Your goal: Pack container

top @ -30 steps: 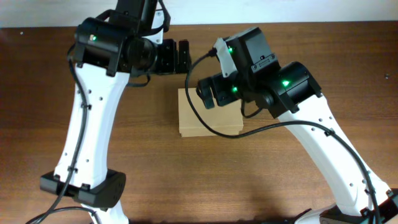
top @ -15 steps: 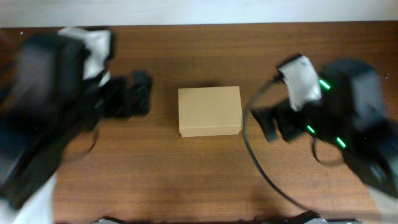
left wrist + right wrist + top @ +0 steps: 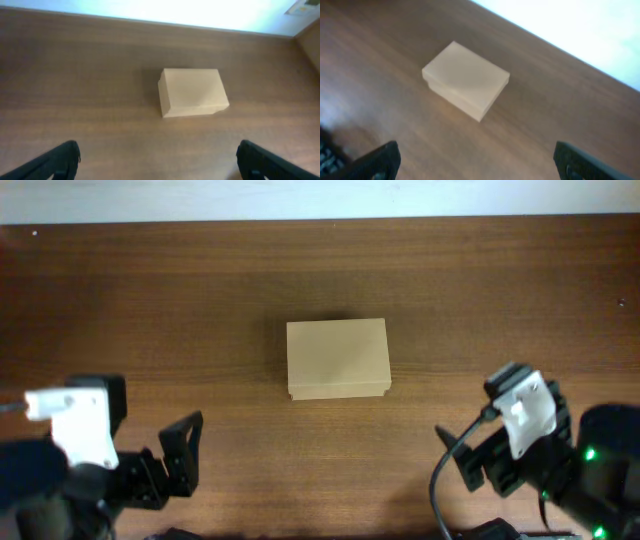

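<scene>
The left gripper [image 3: 178, 460] is at the near left side of the table [image 3: 200, 310], its two fingers spread wide, with nothing between them. The right gripper [image 3: 462, 462], at the near right, is spread wide too and holds nothing. The cardboard box [image 3: 337, 358] lies closed in the middle of the table, well apart from both

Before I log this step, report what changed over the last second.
Both arms drew back from above the container to the near edge of the table, left tool to the left, right tool to the right; both are open and empty. The container stayed put, lid shut.
</scene>
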`<state>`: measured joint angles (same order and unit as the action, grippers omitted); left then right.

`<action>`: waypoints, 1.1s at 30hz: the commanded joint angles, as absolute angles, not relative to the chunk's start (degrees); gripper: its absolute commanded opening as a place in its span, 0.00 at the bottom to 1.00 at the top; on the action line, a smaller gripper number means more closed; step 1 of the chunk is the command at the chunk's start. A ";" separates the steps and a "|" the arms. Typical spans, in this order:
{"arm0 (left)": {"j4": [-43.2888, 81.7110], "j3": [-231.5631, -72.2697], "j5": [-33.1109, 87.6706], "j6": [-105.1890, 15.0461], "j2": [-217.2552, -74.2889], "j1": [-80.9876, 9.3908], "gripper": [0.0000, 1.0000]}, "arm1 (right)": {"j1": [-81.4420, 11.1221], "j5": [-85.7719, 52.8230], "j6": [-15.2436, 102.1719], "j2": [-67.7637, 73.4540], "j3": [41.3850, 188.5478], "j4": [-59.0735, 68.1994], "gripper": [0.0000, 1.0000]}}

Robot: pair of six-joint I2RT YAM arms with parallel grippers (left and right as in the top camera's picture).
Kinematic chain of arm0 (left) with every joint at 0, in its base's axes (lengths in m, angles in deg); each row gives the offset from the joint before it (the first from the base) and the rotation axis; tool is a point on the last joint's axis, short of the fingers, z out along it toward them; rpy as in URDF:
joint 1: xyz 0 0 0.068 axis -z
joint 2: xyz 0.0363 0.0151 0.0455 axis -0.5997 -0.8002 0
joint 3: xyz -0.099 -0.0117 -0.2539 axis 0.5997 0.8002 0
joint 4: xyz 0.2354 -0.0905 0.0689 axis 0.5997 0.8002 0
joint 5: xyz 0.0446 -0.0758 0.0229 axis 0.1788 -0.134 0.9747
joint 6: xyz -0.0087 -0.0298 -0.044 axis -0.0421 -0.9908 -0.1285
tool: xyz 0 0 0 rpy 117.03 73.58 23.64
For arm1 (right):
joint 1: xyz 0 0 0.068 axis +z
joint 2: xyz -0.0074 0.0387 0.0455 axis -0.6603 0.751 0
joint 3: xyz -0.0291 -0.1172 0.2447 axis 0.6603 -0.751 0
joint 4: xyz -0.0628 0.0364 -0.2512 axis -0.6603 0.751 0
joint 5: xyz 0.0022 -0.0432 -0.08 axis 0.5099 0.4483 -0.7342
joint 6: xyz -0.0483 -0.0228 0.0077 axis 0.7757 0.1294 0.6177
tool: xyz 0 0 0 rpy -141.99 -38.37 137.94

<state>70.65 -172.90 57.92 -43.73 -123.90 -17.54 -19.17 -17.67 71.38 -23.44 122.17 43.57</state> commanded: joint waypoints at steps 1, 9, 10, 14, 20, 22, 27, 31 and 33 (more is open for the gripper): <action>65.71 -161.16 58.54 -43.64 -112.54 -17.86 0.99 | -19.32 -14.04 72.12 -30.72 113.32 39.76 0.99; 56.49 -140.59 56.92 -42.33 -93.33 -17.86 0.99 | -19.32 -13.53 71.92 -44.38 100.81 35.11 0.99; 56.03 -138.85 56.26 -42.33 -91.75 -17.86 1.00 | -19.32 -13.53 71.92 -45.69 99.76 34.96 0.99; 54.37 -133.36 54.34 -42.35 -87.36 -17.86 1.00 | -19.32 -13.56 71.94 -49.36 97.10 34.93 0.99; 51.61 -131.74 54.25 -42.35 -86.57 -17.86 1.00 | -19.32 -13.10 71.94 -50.10 96.86 34.30 0.99; 51.13 -131.74 54.27 -42.37 -86.57 -17.89 1.00 | -19.32 -13.12 71.94 -50.10 96.86 34.39 0.99; 51.18 -131.74 54.25 -42.37 -86.57 -17.89 1.00 | -19.32 -13.12 71.94 -50.10 96.86 35.28 0.99; 51.24 -131.74 54.25 -42.37 -86.57 -17.89 1.00 | -19.32 -13.12 71.94 -50.10 96.86 35.48 0.99; 51.44 -131.74 54.25 -42.37 -86.57 -17.86 1.00 | -19.32 -13.12 71.94 -50.10 96.86 35.48 0.99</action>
